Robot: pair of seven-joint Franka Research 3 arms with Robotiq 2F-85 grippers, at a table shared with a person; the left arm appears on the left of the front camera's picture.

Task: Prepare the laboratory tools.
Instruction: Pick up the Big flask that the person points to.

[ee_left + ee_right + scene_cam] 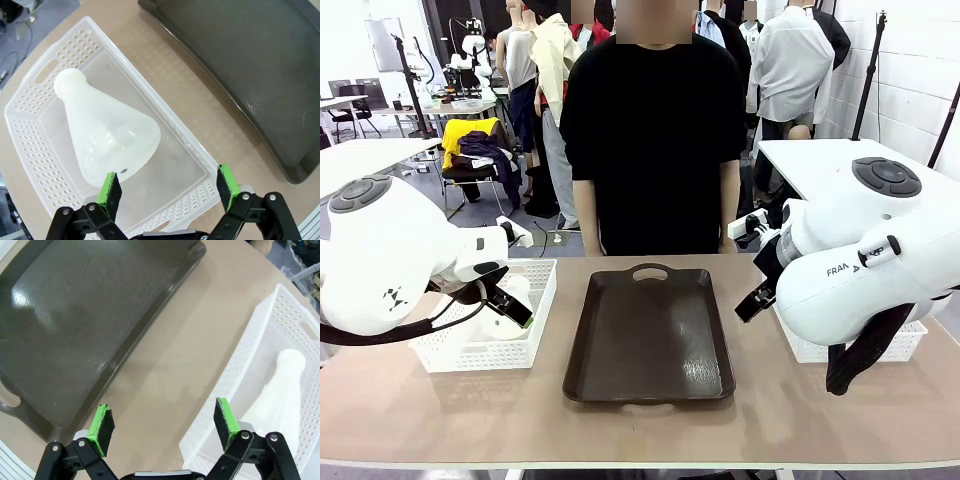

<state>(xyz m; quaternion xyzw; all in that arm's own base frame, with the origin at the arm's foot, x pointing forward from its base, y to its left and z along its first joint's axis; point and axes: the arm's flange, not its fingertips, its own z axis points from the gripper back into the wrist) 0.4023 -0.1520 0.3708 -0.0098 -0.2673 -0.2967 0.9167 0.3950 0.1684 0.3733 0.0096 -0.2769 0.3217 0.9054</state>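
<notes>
Left fingers (110, 192) gape over left flask (107, 130), right fingers (101, 427) near right flask (286, 390)

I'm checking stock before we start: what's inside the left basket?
One flask, seemingly on its side, neck toward a handle slot of the basket. The rest of its floor looks bare. The left gripper covers part of the near wall.

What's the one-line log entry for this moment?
left gripper open above left basket, left flask inside | right gripper open beside right basket, right flask inside | tray between baskets
</notes>
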